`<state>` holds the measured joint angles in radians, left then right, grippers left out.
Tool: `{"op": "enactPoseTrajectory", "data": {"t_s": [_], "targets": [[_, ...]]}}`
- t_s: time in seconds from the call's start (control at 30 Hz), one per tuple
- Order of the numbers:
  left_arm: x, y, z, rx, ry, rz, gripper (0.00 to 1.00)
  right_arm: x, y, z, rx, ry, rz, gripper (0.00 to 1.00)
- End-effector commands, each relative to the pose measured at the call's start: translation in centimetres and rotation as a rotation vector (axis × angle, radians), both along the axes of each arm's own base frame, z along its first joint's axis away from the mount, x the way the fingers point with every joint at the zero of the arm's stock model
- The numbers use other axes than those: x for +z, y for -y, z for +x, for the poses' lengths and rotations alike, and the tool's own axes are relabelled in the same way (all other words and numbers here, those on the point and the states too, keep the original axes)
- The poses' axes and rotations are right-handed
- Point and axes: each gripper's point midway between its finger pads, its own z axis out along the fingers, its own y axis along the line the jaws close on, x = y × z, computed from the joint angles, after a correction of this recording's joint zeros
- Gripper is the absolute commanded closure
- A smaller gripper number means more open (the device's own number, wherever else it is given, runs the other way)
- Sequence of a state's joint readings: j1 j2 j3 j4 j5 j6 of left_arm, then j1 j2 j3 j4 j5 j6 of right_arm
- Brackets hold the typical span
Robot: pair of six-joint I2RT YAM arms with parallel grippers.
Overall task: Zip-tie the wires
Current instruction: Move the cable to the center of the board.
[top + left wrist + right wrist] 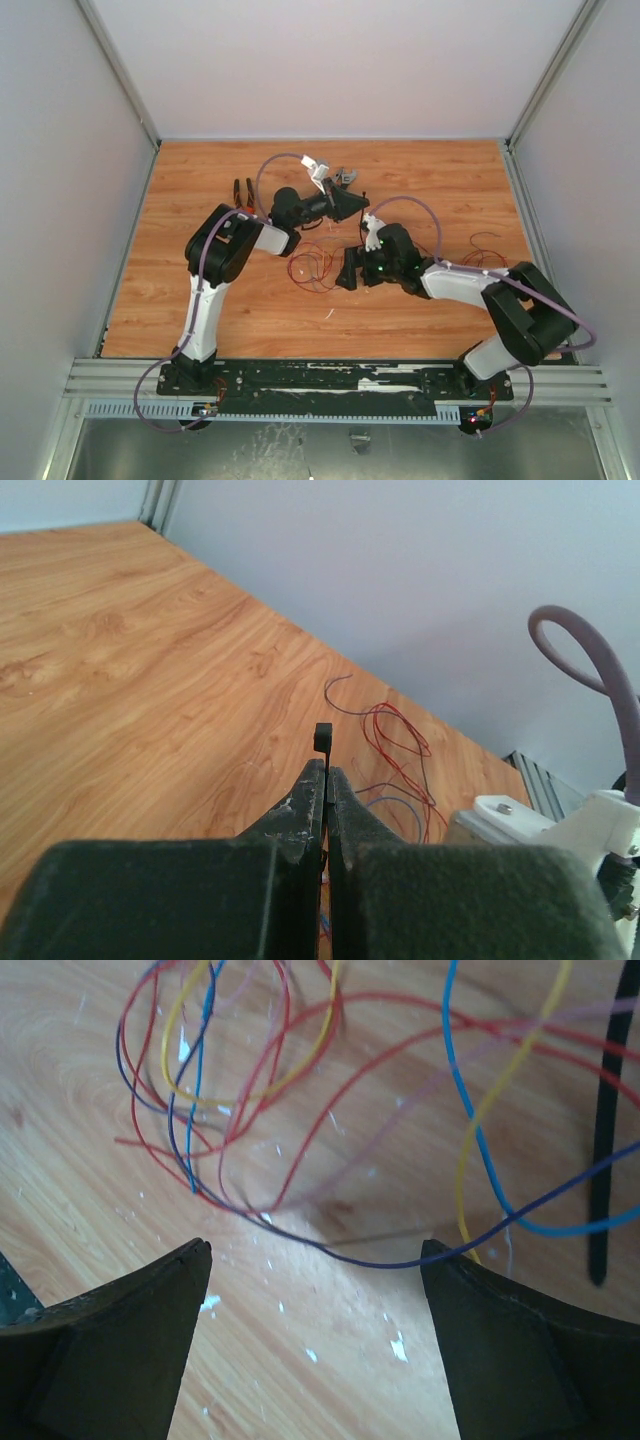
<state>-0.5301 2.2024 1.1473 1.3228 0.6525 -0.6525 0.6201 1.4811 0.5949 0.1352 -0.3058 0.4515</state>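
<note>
Left gripper point(326, 780) is pinching the zip tie point(323, 738), likely for threading; at its four o'clock, right gripper point(315, 1250) is hovering spread over the wires point(250, 1090).

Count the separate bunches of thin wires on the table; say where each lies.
2. One tangle of wires lies centrally beside the right gripper; a smaller bunch lies near the right edge of the table. More may hide under the arms.

You count: grippers 2, left gripper point(326, 775) and right gripper point(315, 1250) | pliers point(241, 192) 1 | wires point(313, 266) 2 tangles, second tangle point(487, 248) | zip tie point(323, 738) 1 | black strip point(603, 1130) 1, possibly the same tie.
</note>
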Motion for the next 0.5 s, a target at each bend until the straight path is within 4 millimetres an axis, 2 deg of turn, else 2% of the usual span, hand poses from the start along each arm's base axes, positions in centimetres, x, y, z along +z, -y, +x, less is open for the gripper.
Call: {"op": "enactPoseTrajectory", "data": {"t_s": [0.0,0.47], "targets": [[2.7,-1.3,-0.6,0.004,0.076,-0.039,1.00,-0.3,-1.4,1.6,0.005,0.033,-0.049,0.13],[2.9,-5.4,-0.2,0.056,0.063,-0.031,1.00,-0.6,-6.5,4.9,0.108,0.096,-0.124,0.13]]}}
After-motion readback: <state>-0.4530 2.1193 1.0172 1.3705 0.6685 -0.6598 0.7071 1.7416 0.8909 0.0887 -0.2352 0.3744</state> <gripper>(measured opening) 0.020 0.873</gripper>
